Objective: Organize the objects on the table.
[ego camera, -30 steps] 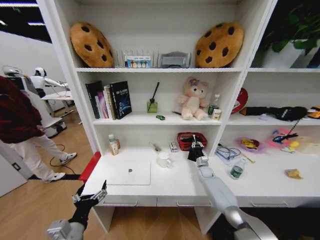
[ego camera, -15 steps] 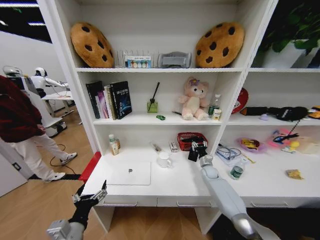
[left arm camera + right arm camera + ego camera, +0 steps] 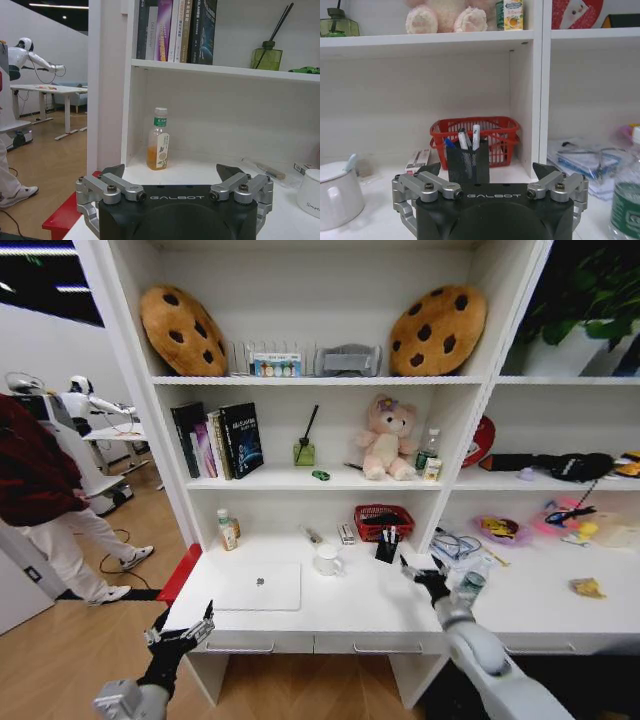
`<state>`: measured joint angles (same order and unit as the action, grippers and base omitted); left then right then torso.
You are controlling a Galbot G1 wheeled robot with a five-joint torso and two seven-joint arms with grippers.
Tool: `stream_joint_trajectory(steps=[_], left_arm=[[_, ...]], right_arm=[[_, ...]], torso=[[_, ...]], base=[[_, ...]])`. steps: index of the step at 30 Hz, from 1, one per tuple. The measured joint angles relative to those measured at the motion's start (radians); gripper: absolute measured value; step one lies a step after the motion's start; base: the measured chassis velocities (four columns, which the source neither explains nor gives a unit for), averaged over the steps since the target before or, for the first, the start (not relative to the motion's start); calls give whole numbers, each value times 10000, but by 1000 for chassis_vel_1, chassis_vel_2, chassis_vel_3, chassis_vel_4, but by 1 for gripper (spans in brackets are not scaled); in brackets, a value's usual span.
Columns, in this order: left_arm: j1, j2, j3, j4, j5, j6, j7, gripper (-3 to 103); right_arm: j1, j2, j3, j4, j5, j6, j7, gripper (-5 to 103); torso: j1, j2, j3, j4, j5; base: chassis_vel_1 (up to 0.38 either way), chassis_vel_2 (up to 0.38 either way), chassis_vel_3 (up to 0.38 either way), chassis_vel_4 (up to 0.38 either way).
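Observation:
The black pen cup (image 3: 386, 549) with blue and black pens stands upright on the white table (image 3: 350, 615), just in front of a red basket (image 3: 383, 519). My right gripper (image 3: 432, 580) hovers open a short way in front of the cup, with nothing between its fingers. The right wrist view shows the pen cup (image 3: 467, 163) beyond the open right gripper (image 3: 487, 171). A silver laptop (image 3: 258, 586) lies shut on the left part of the table. Right of my right arm stands a clear water bottle (image 3: 473, 580). My left gripper (image 3: 181, 631) hangs open off the table's front left corner.
A white mug (image 3: 327, 559) sits between laptop and cup. A small juice bottle (image 3: 228, 530) stands at the back left. Papers and glasses (image 3: 457, 545) lie behind the water bottle, a yellow scrap (image 3: 586, 587) at the far right. A tiny green car (image 3: 320, 475) rests on the shelf above.
My right gripper has let go of a pen in the pen cup, opened, and drawn back toward the table's front right. The cup now stands alone before the red basket. The left arm has not moved.

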<state>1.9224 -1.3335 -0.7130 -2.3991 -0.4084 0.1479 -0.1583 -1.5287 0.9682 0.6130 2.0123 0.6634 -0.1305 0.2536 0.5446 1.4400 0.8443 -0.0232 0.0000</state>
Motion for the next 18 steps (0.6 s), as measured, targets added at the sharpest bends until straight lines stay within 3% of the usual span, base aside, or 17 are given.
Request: stream_joint_trajectory(steps=[6, 10, 18], left_arm=[[0, 0, -1, 0, 0, 0, 0, 100], [0, 0, 0, 0, 0, 0, 0, 100], [0, 0, -1, 0, 0, 1, 0, 100]], right_arm=[[-2229, 740, 1227, 1748, 176, -87, -29, 100], [-2752, 1208, 1515, 2280, 380, -75, 87, 100], [-2794, 1261, 1869, 2319, 484, 46, 116, 100]], torso=[[0, 0, 1, -2, -3], [0, 0, 1, 0, -2], [2, -3, 3, 1, -3]], base=[[0, 0, 0, 0], [0, 0, 0, 0], [-55, -72, 64, 54]])
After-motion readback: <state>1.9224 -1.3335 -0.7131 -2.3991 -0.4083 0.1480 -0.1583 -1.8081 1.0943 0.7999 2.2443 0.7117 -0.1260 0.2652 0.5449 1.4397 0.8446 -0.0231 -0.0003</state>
